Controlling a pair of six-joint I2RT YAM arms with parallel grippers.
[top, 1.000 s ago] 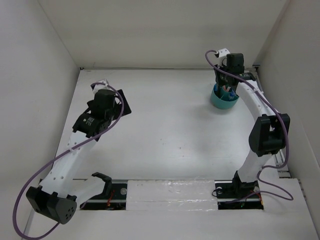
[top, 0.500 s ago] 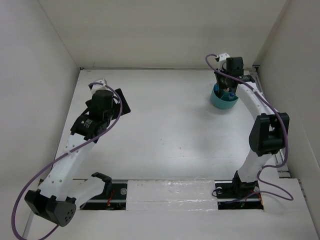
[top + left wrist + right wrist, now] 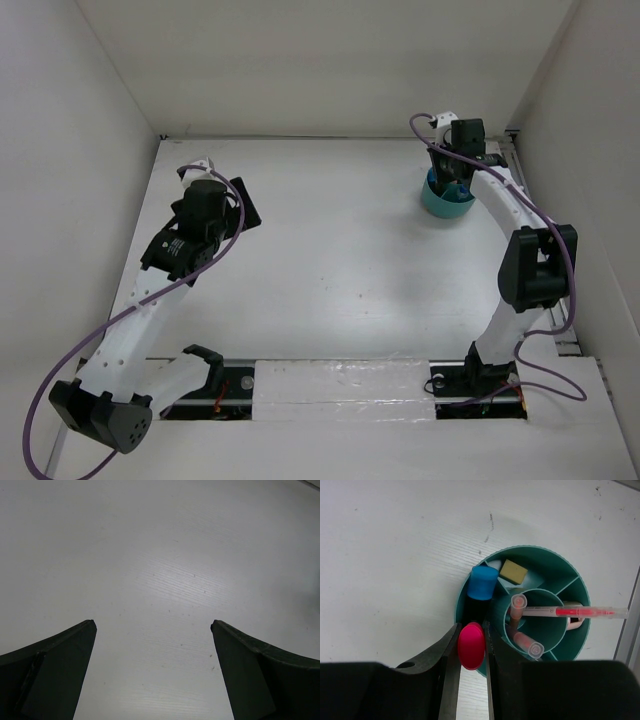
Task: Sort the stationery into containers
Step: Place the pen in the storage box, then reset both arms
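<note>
The round teal organiser (image 3: 446,203) stands at the far right of the table; it also shows in the right wrist view (image 3: 555,570). My right gripper (image 3: 452,170) hangs over it, shut on a pink-capped marker (image 3: 471,645) held upright over the outer ring. A blue-capped marker (image 3: 483,582) and a tan block (image 3: 513,572) sit in ring compartments. Thin pink pens (image 3: 525,642) stand in the central cup, and one (image 3: 570,612) lies across the rim. My left gripper (image 3: 243,205) is open and empty above bare table at the far left (image 3: 152,625).
White walls close in the table on the left, back and right. The organiser stands close to the right wall (image 3: 560,150), whose metal edge (image 3: 626,630) shows beside it.
My right gripper has come down slightly over the organiser with the pink-capped marker. My left arm hardly moved.
</note>
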